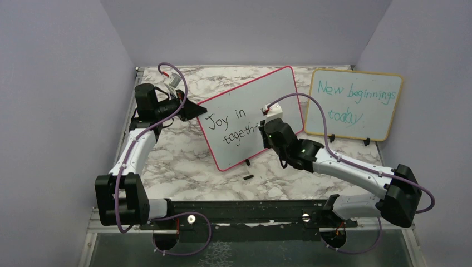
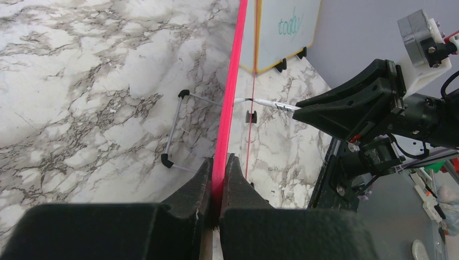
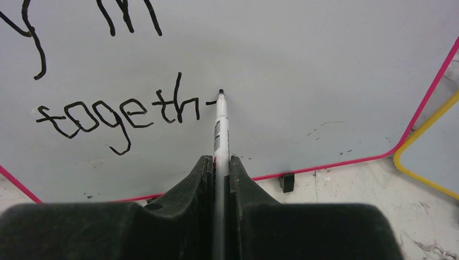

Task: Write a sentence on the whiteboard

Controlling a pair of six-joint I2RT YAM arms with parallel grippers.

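The whiteboard [image 1: 273,92] with the red-pink frame stands tilted at the middle of the marble table. Black handwriting [image 1: 229,127] on it reads "Joy in" and, below, "togeth" [image 3: 116,115] followed by a short stroke. My left gripper [image 1: 193,109] is shut on the board's left edge; in the left wrist view the pink frame [image 2: 233,81] runs up from between the jaws of that gripper [image 2: 218,161]. My right gripper [image 3: 218,161] is shut on a white marker [image 3: 221,127], whose black tip touches the board just right of the "h". The marker [image 2: 266,103] also shows side-on.
A yellow-framed board [image 1: 362,119] with teal writing stands at the back right, close to the whiteboard's right edge. A wire stand [image 2: 172,130] lies on the table behind the whiteboard. A small black piece [image 1: 248,177] lies in front of it. Lilac walls enclose the table.
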